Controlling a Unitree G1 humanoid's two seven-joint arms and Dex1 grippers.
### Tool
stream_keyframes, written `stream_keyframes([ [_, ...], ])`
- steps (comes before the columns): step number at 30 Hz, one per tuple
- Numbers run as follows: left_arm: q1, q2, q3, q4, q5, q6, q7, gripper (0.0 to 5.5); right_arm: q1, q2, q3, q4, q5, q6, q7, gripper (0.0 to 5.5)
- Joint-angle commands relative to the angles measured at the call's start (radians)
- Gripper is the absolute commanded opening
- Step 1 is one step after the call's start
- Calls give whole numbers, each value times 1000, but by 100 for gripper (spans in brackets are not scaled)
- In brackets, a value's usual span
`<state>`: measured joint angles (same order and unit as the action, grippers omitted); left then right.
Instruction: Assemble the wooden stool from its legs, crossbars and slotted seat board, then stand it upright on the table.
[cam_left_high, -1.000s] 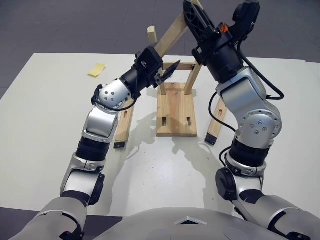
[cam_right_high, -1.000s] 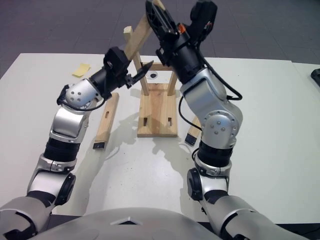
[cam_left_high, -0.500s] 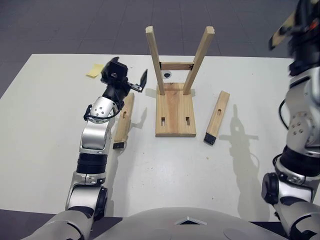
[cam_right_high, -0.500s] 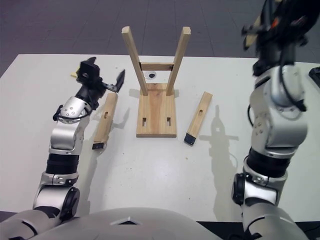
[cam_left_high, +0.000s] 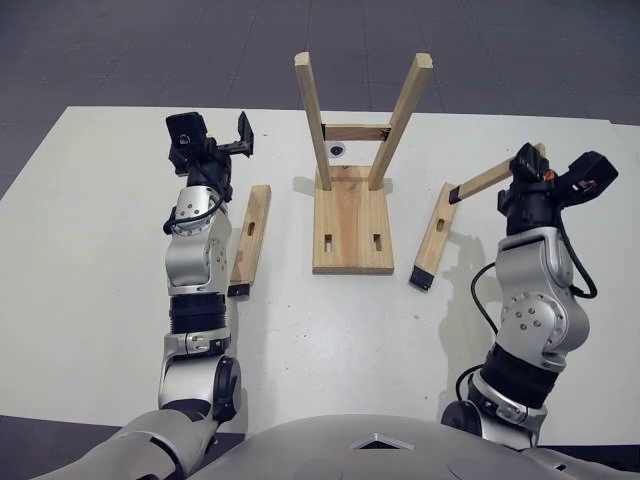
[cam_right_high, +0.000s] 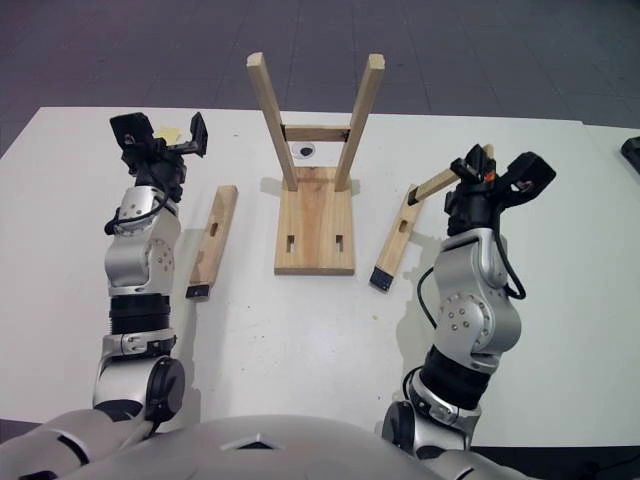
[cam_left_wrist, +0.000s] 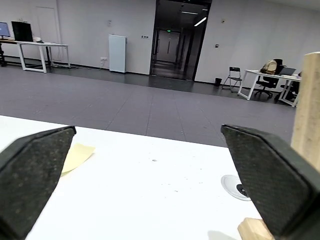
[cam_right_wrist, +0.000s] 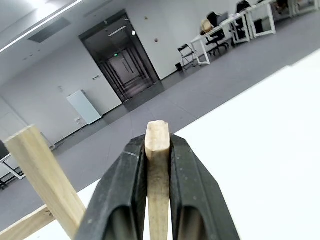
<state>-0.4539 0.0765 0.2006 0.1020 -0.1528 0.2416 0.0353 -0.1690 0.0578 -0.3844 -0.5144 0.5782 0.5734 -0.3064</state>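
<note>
The seat board (cam_left_high: 352, 228) lies flat in the middle of the white desk (cam_left_high: 100, 260) with its slots facing up. Clock directions below take the board as the centre, with 12 o'clock pointing away from the robot.

- **Standing legs:** At 12 o'clock two legs stand in the board's far end. The left leg (cam_left_high: 312, 120) and right leg (cam_left_high: 402, 118) splay slightly apart toward their tops. A short crossbar (cam_left_high: 355, 132) joins them.
- **First loose leg:** This leg (cam_left_high: 250, 238) lies flat on the desk at 9 o'clock. It runs alongside the board, just beside it and not touching, with its dark-capped end toward the robot.
- **Second loose leg:** This leg (cam_left_high: 435, 233) lies flat at 3 o'clock, set at a slight angle, also with its dark end nearer the robot.
- **Right gripper:** The right gripper (cam_left_high: 522, 172) is raised above the desk at about 2 o'clock and is clenched on a second crossbar (cam_left_high: 485, 180). The bar sticks out from the gripper toward the board, and its free end hangs over the far end of the second loose leg. The right wrist view shows the bar pinched tight between the two black fingers (cam_right_wrist: 125, 190).
- **Left gripper:** The left gripper (cam_left_high: 214, 138) is raised at 10 o'clock. It is released, with its fingers (cam_left_wrist: 30, 185) spread wide apart.
- **Other things on the desk:** A yellow sticky note (cam_right_high: 168, 133) lies at 10 o'clock by the left gripper. A round cable hole (cam_left_high: 338, 151) sits at 12 o'clock, just behind the foot of the standing legs.
</note>
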Motion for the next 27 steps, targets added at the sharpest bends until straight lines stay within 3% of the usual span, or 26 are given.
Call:
stream_keyframes([
  [1, -19, -11, 1, 17, 0, -12, 18, 540, 34, 44, 8, -3, 19, -5, -21, 41],
  [19, -75, -12, 0, 103, -4, -70, 13, 540, 84, 73, 34, 244, 2, -257, 25, 41],
  [27, -85, -15, 1, 109, -4, -76, 19, 540, 77, -6, 113, 291, -134, -273, 9, 41],
])
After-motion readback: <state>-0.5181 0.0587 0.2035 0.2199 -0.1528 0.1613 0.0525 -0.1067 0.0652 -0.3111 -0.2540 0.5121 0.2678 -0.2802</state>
